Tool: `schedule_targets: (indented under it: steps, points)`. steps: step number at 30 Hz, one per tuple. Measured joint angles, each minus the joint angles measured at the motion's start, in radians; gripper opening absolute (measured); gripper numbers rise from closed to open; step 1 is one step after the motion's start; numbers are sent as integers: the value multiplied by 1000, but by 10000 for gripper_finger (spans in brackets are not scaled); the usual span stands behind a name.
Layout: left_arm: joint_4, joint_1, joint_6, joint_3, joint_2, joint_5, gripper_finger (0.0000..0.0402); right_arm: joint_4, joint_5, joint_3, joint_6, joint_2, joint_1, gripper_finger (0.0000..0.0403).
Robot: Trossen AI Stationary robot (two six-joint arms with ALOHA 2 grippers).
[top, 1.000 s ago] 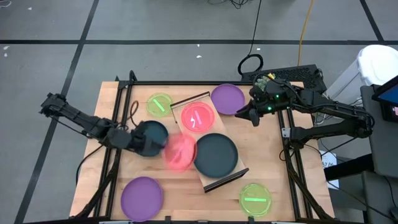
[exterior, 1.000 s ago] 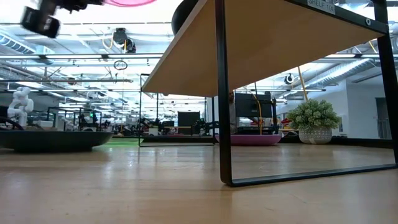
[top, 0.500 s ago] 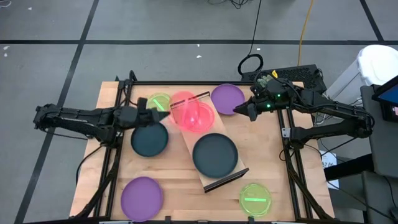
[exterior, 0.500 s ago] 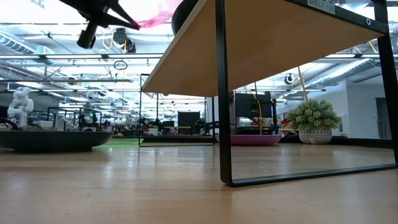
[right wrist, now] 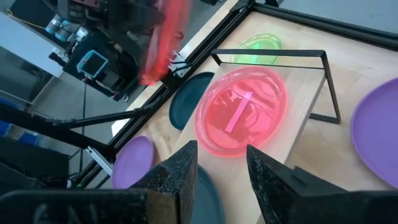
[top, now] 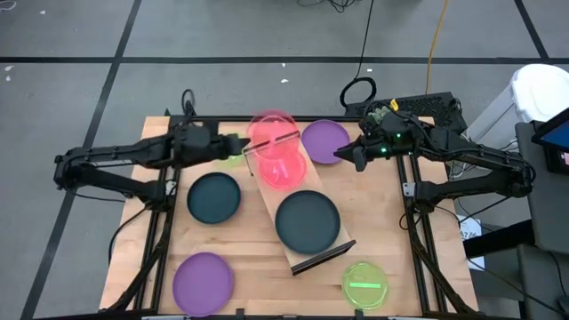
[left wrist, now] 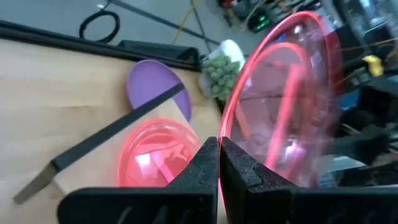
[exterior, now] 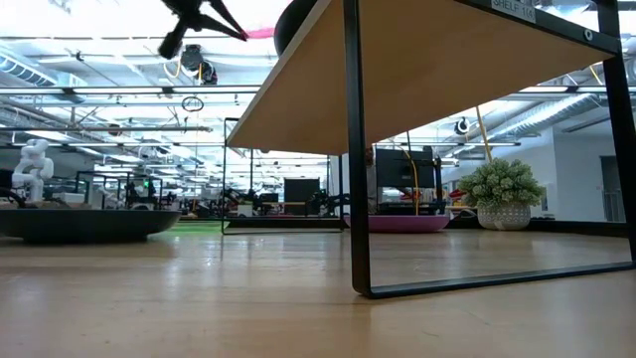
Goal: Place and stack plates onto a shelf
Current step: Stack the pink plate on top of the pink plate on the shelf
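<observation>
My left gripper [top: 238, 142] sits in the upper middle of the high view, pinched tight on the rim of a small pink plate [top: 271, 132]. In the left wrist view my two dark fingers [left wrist: 202, 163] meet on that rim, and the held plate is roughly level. It hangs in the air over the far end of the shelf [top: 307, 251], near the upper rail [top: 272, 142].

A second pink plate [top: 283, 168] already lies flat on the shelf, just below the held one in the high view. A dark plate [top: 308, 221] lies on the shelf's lower half.

To do this step well, I judge I should keep the held plate level, centre it over the lying pink plate, then lower until the two nest. The rail is close, so I should come down clear of it. I should let go only when the plate rests flat.

My right gripper [top: 340, 156] waits at upper right, beside a purple plate [top: 324, 140], its fingers apart and empty.

Off the shelf lie another dark plate [top: 213, 197] at centre left, a purple plate [top: 203, 280] at lower left, and a green plate [top: 365, 284] at lower right. Another green plate [right wrist: 260, 43] is mostly hidden behind my left arm.
</observation>
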Motion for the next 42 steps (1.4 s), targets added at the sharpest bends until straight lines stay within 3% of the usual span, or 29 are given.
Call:
schedule_targets:
  steps: [13,42]
  points:
    - [-33,38,-73,59,177,38,3,-33,0,0,-72,0,0,121]
    - [-114,-11,-188,58,289,65,3,-70,-1,0,-174,0,-6,121]
